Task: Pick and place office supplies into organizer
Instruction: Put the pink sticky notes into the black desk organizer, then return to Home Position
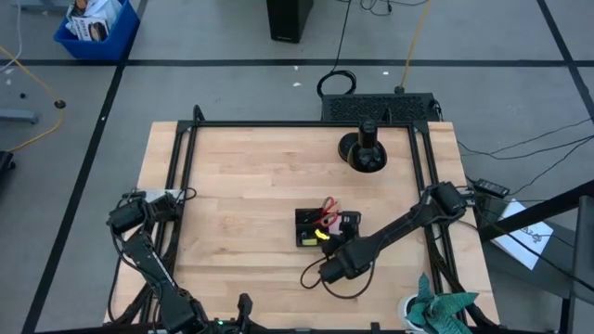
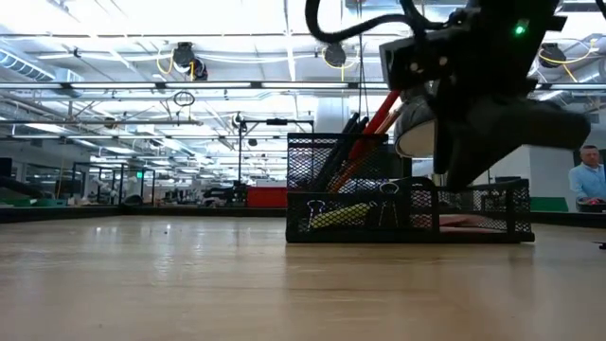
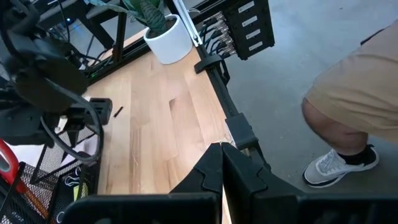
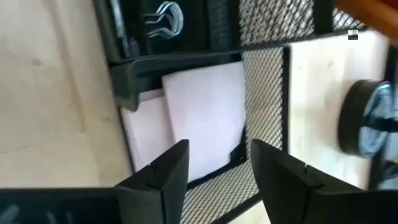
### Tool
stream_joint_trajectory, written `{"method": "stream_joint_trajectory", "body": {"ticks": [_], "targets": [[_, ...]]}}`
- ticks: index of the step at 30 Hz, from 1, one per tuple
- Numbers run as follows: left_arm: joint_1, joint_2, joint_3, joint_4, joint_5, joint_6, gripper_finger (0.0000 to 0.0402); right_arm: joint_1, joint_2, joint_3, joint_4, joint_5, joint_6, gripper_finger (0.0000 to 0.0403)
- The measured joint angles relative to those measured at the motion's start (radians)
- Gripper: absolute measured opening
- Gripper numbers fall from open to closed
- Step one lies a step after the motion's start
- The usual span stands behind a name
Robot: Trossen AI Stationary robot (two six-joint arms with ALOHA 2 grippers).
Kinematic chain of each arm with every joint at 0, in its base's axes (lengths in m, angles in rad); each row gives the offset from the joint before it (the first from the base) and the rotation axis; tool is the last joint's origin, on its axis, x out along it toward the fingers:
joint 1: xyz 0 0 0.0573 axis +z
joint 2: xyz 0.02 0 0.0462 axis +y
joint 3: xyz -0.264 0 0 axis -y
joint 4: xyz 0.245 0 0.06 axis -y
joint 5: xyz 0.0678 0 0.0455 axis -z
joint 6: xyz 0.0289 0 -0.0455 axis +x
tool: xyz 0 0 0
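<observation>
The organizer (image 1: pixel 316 225) is a black mesh tray near the table's middle. Its tall cup holds red-handled scissors (image 2: pixel 379 118) and dark pens (image 2: pixel 346 142) upright. A yellow piece (image 2: pixel 336 216) and small clips (image 4: pixel 165 18) lie in its low compartments. The pink sticky-note pad (image 4: pixel 205 106) lies flat in a mesh compartment. My right gripper (image 4: pixel 217 168) hangs open just above the pad, a finger on either side of the pad's near edge, touching nothing. Shut and holding nothing, my left gripper (image 3: pixel 221 168) waits over the table's near left part.
A round black stand with a post (image 1: pixel 364 151) sits at the far right of the table. A white pot with a plant (image 3: pixel 168 37) is at the near right corner. A person's leg (image 3: pixel 348 106) is beside the table.
</observation>
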Motion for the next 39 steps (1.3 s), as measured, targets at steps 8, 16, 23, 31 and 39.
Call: {"method": "stream_joint_trajectory", "body": {"ticks": [8,16,23,31,39], "targets": [[0.000,0.000,0.000,0.000,0.000,0.001,0.0005,0.006,-0.036,0.000,-0.001,-0.035,-0.014,0.0157],[0.001,0.000,0.000,-0.001,0.000,0.004,0.0005,0.014,-0.036,-0.007,0.022,-0.013,-0.049,0.0048],[-0.014,0.000,0.000,-0.003,0.002,0.033,0.0005,0.084,-0.082,-0.007,0.160,-0.035,-0.167,0.0016],[-0.043,0.000,-0.001,-0.001,-0.133,0.083,0.0005,0.140,-0.257,-0.207,0.598,-0.046,-0.335,0.0002],[0.098,0.001,-0.165,0.064,0.010,-0.008,0.0005,0.144,-0.417,-0.544,1.008,-0.044,-0.332,0.0001]]}}
